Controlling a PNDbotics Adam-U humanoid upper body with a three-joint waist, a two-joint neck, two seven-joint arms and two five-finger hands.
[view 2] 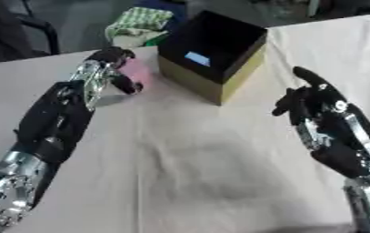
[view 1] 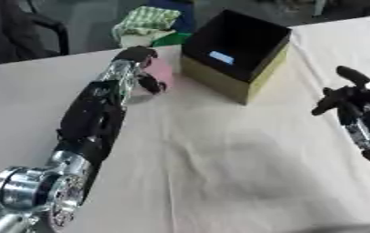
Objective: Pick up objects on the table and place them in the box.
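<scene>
Left robot hand: upper left of centre in the frame, my fingers curled round a soft pink rounded object.
Pink object: pressed against my palm and thumb side, low over the cloth-covered beige counter, just left of the box; I cannot tell whether it has lifted clear.
Box: black-lined open cardboard box with yellowish outer walls, top centre, a small pale blue item lying inside.
Step in hand: carrying the pink object to the box, as I judge it.
Doing it well: I should lift above the near rim first, travel right over the opening, then uncurl only once past the wall.
Right robot hand: right edge of the frame, fingers relaxed and apart, holding nothing, well clear of the box.
</scene>
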